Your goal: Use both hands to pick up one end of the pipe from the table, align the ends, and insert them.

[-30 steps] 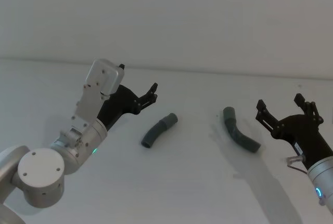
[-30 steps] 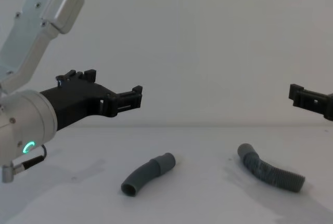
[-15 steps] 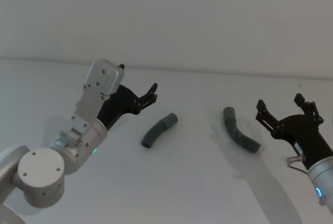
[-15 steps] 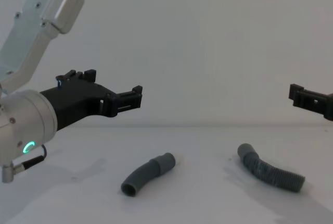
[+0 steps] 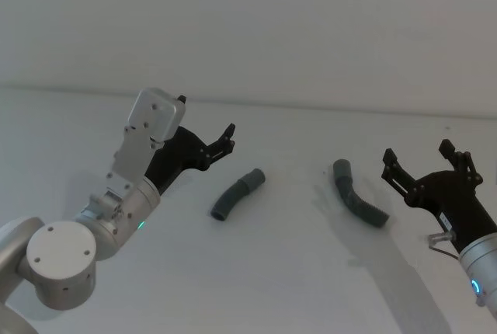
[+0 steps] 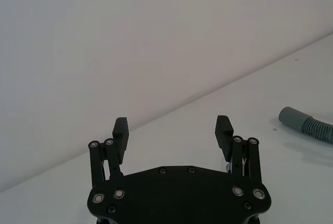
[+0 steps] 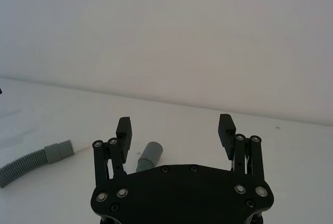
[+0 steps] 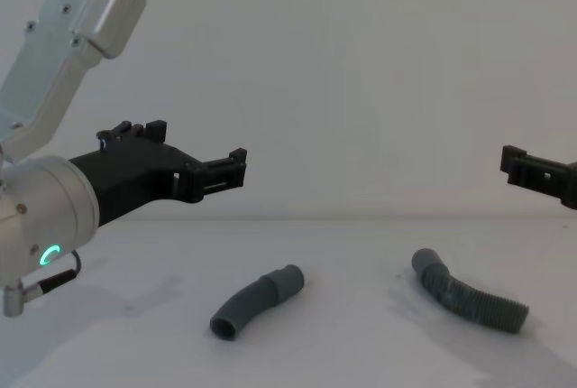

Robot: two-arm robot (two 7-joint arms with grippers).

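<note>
Two dark-grey ribbed pieces of the pipe lie apart on the white table [image 5: 287, 272]. The left piece [image 5: 235, 194] [image 8: 252, 303] has its smooth cuff end [image 5: 255, 177] pointing right and back. The right piece [image 5: 359, 203] [image 8: 467, 302] has its cuff end [image 5: 342, 169] [image 7: 149, 156] at the far side. My left gripper [image 5: 208, 123] [image 6: 172, 129] hovers open above the table, left of and behind the left piece. My right gripper [image 5: 418, 154] [image 7: 176, 126] is open and raised just right of the right piece. Nothing is held. The left wrist view catches the right piece [image 6: 308, 126].
A pale upright wall [image 5: 256, 23] rises behind the table's far edge. The left arm's silver housing [image 8: 63, 54] stands tall at the left. Bare table lies between and in front of the two pieces.
</note>
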